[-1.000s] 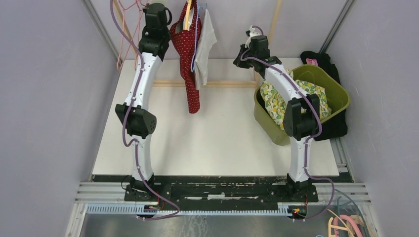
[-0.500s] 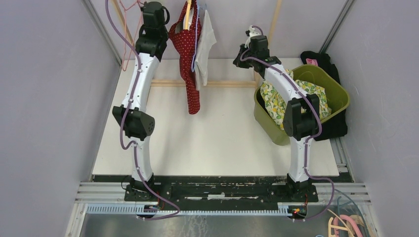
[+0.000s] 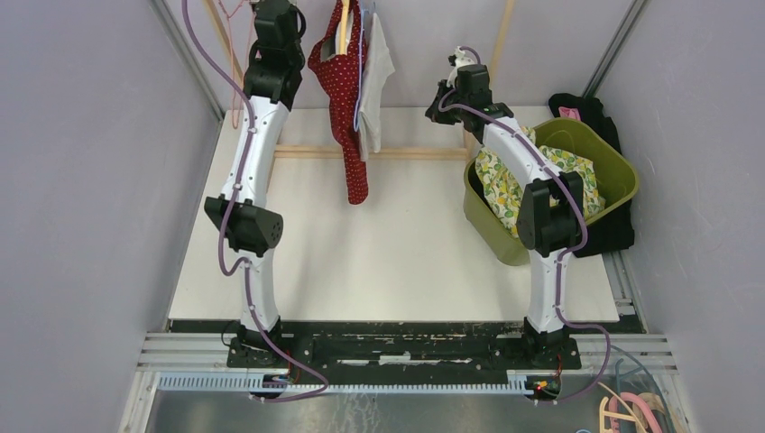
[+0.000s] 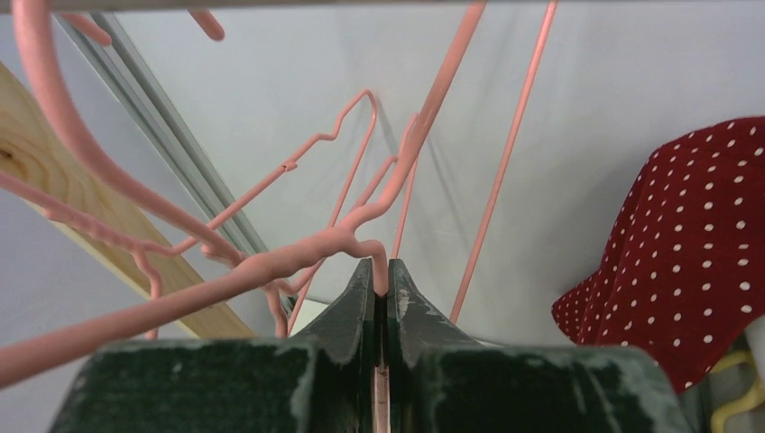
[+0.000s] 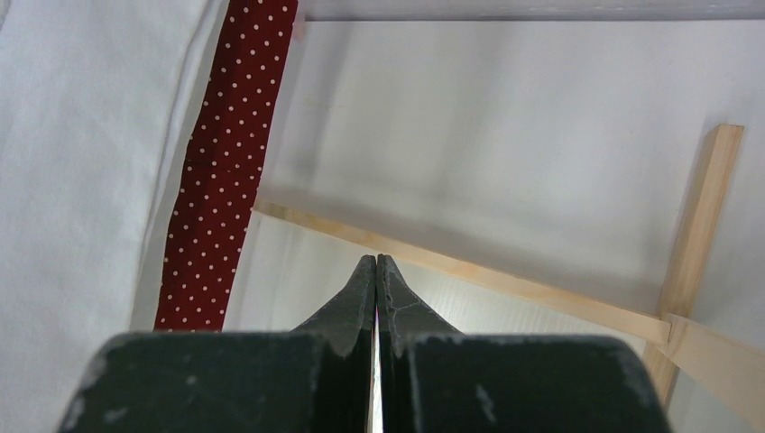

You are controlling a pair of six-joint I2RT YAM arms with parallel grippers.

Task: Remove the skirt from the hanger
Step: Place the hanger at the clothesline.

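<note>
The red skirt (image 3: 347,99) with white dots hangs down, long and narrow, on a pale yellow hanger (image 3: 343,27) at the back.

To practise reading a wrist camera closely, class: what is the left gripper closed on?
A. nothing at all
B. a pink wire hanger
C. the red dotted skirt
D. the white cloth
B: the left wrist view shows the left gripper shut on a bend of the pink wire hanger, with the red dotted skirt hanging apart at the right.
</note>
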